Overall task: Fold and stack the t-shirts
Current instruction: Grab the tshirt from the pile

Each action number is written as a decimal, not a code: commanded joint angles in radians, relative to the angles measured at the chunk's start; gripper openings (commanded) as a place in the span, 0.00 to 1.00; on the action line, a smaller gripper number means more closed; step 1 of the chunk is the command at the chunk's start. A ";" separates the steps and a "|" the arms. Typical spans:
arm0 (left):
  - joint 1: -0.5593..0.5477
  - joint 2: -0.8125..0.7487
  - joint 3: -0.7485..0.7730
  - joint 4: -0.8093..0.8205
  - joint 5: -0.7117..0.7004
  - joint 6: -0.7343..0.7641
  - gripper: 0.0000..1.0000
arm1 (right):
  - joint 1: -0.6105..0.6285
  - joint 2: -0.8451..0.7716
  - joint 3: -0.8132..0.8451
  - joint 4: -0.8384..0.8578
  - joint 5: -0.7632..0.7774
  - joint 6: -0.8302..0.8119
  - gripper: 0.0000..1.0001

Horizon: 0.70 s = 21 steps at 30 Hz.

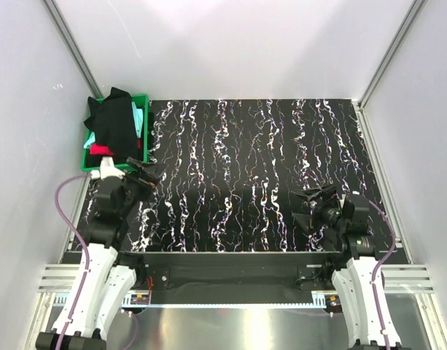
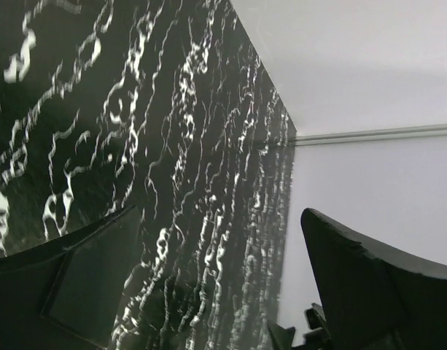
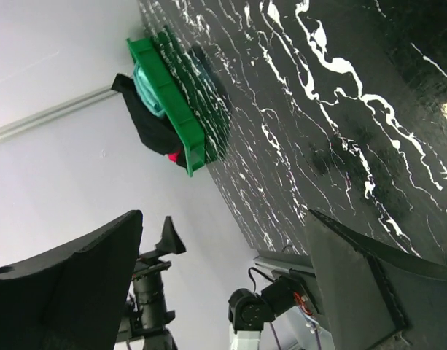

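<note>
Overhead, black, aqua and red t-shirts (image 1: 112, 124) heaped in green crate (image 1: 144, 109) at worktop's (image 1: 245, 182) far-left corner, left hand (image 1: 146, 173) near it, right hand (image 1: 316, 198) well apart, left wrist view, fingers (image 2: 369, 292) spread wide, empty, right wrist view, fingers (image 3: 63, 277) likewise.

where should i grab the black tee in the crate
Pinch the bunched top of the black t-shirt where it heaps above the green crate, coming from above with the open left gripper; the crate walls likely block a sideways approach.
</note>
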 commanded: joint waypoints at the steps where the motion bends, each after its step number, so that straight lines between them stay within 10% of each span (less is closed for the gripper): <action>1: 0.027 0.056 0.156 -0.023 -0.012 0.247 0.99 | -0.001 0.077 0.118 -0.024 0.038 0.010 1.00; 11: 0.192 0.429 0.543 -0.175 -0.600 0.487 0.99 | 0.053 0.413 0.364 -0.050 0.101 -0.174 1.00; 21: 0.371 0.987 0.804 -0.146 -0.523 0.403 0.83 | 0.126 0.698 0.646 -0.053 0.268 -0.454 1.00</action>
